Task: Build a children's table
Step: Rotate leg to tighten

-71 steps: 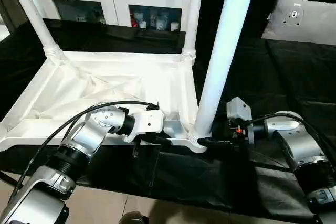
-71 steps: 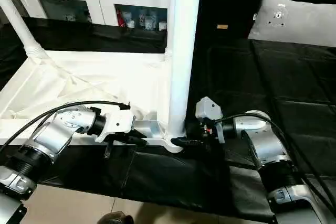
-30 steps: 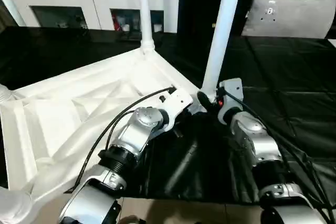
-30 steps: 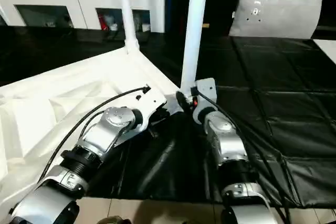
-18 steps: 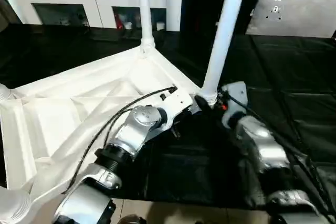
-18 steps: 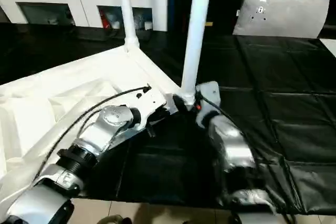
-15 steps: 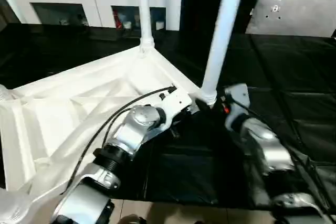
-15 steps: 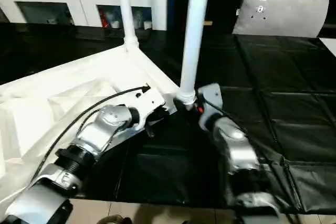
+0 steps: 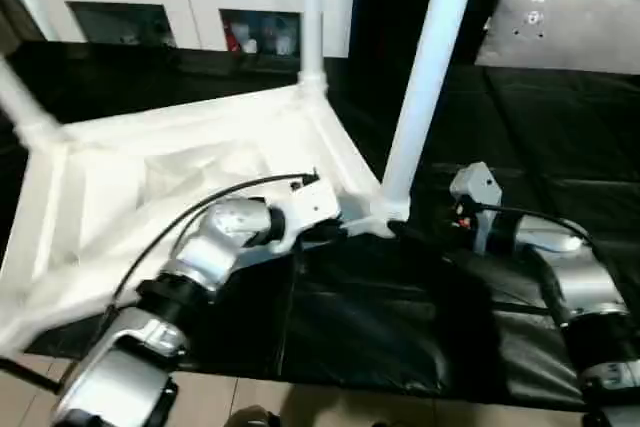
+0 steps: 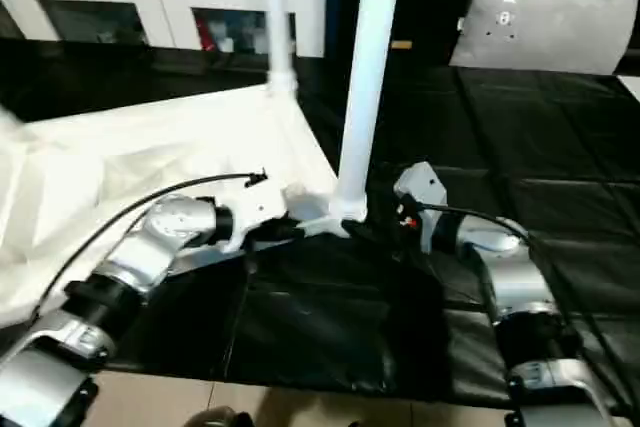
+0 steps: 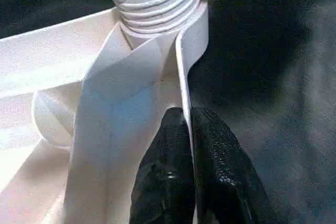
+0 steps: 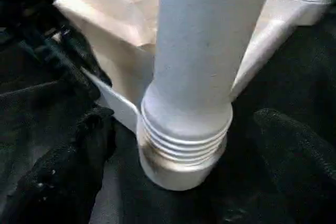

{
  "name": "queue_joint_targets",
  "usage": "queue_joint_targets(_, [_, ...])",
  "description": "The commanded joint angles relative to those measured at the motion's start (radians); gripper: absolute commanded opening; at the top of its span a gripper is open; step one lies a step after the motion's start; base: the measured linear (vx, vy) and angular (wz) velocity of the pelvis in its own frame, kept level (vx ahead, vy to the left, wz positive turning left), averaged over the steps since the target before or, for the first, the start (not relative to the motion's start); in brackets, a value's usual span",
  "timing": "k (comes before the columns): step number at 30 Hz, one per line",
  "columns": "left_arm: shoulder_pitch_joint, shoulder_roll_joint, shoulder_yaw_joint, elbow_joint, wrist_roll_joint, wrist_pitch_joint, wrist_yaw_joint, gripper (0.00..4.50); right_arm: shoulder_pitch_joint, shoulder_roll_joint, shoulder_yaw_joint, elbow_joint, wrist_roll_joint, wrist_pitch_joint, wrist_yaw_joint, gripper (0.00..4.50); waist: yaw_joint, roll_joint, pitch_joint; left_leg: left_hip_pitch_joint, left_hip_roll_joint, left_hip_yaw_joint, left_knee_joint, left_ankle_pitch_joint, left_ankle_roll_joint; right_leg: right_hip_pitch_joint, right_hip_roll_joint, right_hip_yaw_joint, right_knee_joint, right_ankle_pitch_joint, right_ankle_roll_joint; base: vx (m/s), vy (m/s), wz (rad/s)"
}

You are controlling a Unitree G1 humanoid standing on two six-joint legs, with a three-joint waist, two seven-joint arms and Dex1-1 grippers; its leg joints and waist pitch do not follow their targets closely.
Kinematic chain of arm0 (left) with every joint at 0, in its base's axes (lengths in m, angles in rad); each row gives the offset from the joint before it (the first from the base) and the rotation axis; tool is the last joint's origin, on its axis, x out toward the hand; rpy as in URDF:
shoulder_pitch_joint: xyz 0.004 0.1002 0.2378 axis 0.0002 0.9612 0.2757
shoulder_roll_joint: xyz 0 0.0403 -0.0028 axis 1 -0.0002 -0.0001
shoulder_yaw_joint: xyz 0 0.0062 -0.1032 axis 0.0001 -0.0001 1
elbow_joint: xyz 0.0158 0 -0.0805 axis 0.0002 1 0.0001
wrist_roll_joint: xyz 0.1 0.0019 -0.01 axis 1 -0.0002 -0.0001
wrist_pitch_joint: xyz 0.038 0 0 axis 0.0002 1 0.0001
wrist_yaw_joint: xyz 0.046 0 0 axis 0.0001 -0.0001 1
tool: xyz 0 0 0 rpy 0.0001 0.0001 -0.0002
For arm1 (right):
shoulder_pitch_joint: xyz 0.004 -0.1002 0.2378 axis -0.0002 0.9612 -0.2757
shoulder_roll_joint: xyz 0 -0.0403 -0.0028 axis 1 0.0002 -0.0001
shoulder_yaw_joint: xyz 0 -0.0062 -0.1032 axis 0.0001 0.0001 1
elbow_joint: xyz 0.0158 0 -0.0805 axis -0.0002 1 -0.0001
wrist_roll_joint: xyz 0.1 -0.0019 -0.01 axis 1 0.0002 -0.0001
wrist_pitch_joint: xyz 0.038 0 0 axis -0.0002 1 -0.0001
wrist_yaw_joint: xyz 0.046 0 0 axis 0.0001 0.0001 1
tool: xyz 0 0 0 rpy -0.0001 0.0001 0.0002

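Pinching the thin side wall of the upturned children's table (image 9: 180, 162), the left gripper (image 11: 190, 145) has its two black fingers closed on either side of the plastic edge, just below the near-right corner socket. A second ago the right gripper (image 12: 173, 129) sat tight against the base of the near leg (image 9: 425, 77); now its fingers stand wide apart on either side of that leg's ribbed collar, touching nothing, and the silver right forearm has swung out to the right. The tabletop has also turned, its far-left corner now showing at the left.

The left wrist view shows the grip on the wall and the threaded foot of the leg seated in its socket; the right wrist view shows the spread fingers flanking the collar. The head views show the far leg (image 9: 310, 12) too.

The table lies underside up on the black cloth (image 9: 540, 147), its long axis running left to right, legs pointing upward.
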Motion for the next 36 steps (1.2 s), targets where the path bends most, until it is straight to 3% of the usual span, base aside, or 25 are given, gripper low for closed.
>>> queue_joint_targets(1, [0.021, 0.025, -0.066, -0.01, 0.028, -0.04, -0.084, 0.0, -0.018, -0.011, 0.021, -0.014, -0.009, 0.0, 0.044, 4.45, 0.005, -0.011, -0.069, 0.011, 0.073, -0.021, -0.062, -0.164, 0.103, 0.049, -0.09, 0.051, -0.064, -0.159, -0.252, 0.0, 0.0, 0.0])
queue_joint_targets(5, [0.026, 0.062, -0.095, -0.039, 0.018, -0.082, -0.176, 0.0, -0.018, -0.011, 0.048, -0.016, -0.006, 0.015, 0.101, 4.45, 0.013, -0.01, -0.066, 0.016, 0.075, -0.021, -0.066, -0.194, 0.082, 0.043, -0.09, 0.053, -0.067, -0.205, -0.244, 0.0, 0.0, 0.0])
queue_joint_targets(9, [0.026, 0.072, -0.104, -0.05, 0.012, -0.094, -0.207, 0.0, -0.021, -0.01, 0.058, -0.014, 0.002, 0.021, 0.127, 4.45, 0.02, -0.01, -0.068, 0.016, 0.076, -0.021, -0.066, -0.192, 0.074, 0.044, -0.091, 0.054, -0.063, -0.193, -0.243, 0.0, 0.0, 0.0])
queue_joint_targets(16, [0.034, 0.083, -0.115, -0.075, -0.001, -0.11, -0.255, 0.0, -0.012, -0.014, 0.086, -0.035, 0.026, 0.05, 0.193, 3.7, 0.027, -0.01, -0.069, 0.013, 0.074, -0.019, -0.062, -0.158, 0.085, 0.045, -0.089, 0.053, -0.058, -0.149, -0.249, 0.0, 0.0, 0.0])
queue_joint_targets(19, [0.036, 0.083, -0.115, -0.08, -0.005, -0.114, -0.268, 0.0, -0.007, -0.01, 0.094, -0.038, 0.025, 0.048, 0.204, 3.48, 0.027, -0.01, -0.067, 0.014, 0.074, -0.019, -0.064, -0.178, 0.081, 0.044, -0.09, 0.053, -0.061, -0.179, -0.244, 0.0, 0.0, 0.0])
queue_joint_targets(27, [0.036, 0.084, -0.114, -0.08, -0.006, -0.109, -0.274, 0.0, 0.002, -0.008, 0.099, -0.051, 0.03, 0.056, 0.221, 2.8, 0.028, -0.009, -0.069, 0.014, 0.074, -0.02, -0.063, -0.173, 0.073, 0.044, -0.089, 0.053, -0.06, -0.17, -0.243, 0.0, 0.0, 0.0])
queue_joint_targets(33, [0.042, 0.073, -0.095, -0.08, -0.021, -0.081, -0.257, 0.0, 0.045, 0.009, 0.096, -0.104, 0.053, 0.084, 0.21, 2.71, 0.03, -0.008, -0.068, 0.015, 0.076, -0.02, -0.064, -0.172, 0.077, 0.044, -0.09, 0.054, -0.06, -0.173, -0.241, 0.0, 0.0, 0.0])
queue_joint_targets(36, [0.039, 0.043, -0.07, -0.082, -0.027, -0.023, -0.197, 0.0, 0.066, 0.062, 0.077, -0.132, 0.058, 0.1, 0.124, 2.71, 0.028, -0.007, -0.065, 0.016, 0.076, -0.021, -0.068, -0.195, 0.063, 0.041, -0.09, 0.054, -0.064, -0.208, -0.237, 0.0, 0.0, 0.0])
